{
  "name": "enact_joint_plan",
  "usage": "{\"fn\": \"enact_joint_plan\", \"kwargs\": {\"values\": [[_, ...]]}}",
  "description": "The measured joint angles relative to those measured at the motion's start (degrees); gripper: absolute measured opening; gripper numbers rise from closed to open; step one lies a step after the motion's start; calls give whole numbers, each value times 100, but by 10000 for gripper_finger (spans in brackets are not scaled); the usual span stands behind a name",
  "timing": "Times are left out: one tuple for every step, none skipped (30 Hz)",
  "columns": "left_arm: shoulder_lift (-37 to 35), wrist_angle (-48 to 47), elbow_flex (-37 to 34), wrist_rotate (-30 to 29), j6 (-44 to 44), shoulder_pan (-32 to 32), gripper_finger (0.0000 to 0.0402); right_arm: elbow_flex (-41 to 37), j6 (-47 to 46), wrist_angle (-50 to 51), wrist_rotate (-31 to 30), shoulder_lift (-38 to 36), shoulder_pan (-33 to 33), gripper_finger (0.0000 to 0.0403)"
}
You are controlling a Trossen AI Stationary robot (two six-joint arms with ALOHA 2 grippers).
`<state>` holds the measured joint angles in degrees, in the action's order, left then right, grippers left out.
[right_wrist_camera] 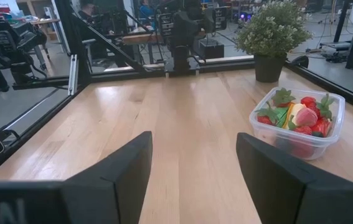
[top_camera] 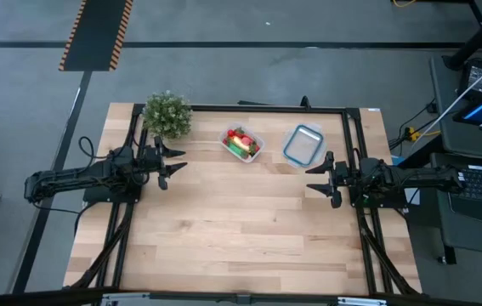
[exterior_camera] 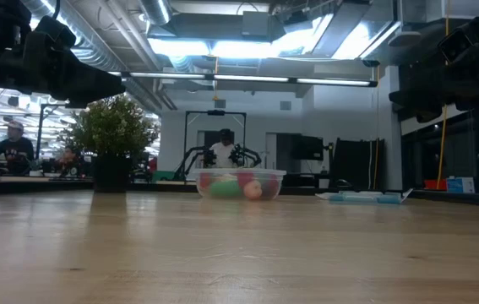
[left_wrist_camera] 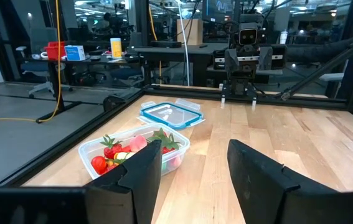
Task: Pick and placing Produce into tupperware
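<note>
The clear square tupperware (top_camera: 241,144) stands on the table near its far edge, and the produce (right_wrist_camera: 296,117) lies inside it: red pieces, a yellow one, green tops. It also shows in the low view (exterior_camera: 240,184) and the left wrist view (left_wrist_camera: 134,154). My left gripper (top_camera: 175,164) hovers open near the table's left side, left of the tupperware. My right gripper (top_camera: 315,178) hovers open near the right side, on the near side of the blue-rimmed piece. In the wrist views the left gripper (left_wrist_camera: 195,168) and the right gripper (right_wrist_camera: 195,165) hold nothing.
A bushy potted plant (top_camera: 167,114) stands at the far left, just behind my left gripper. A clear blue-rimmed piece (top_camera: 303,144) lies flat to the right of the tupperware. Bare wood stretches across the middle and near part of the table (top_camera: 241,229). People sit in the room beyond.
</note>
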<state>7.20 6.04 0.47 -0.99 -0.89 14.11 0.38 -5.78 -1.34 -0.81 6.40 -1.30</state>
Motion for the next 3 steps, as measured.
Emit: {"fn": "enact_joint_plan", "kwargs": {"values": [[0,-2,-2,2,0,0,177,0,1,0,0,0,0,234],[0,0,0,2,-2,0,177,0,16,0,-1,0,0,234],[1,-1,-1,2,-1,1,177,0,26,0,0,0,0,234]]}}
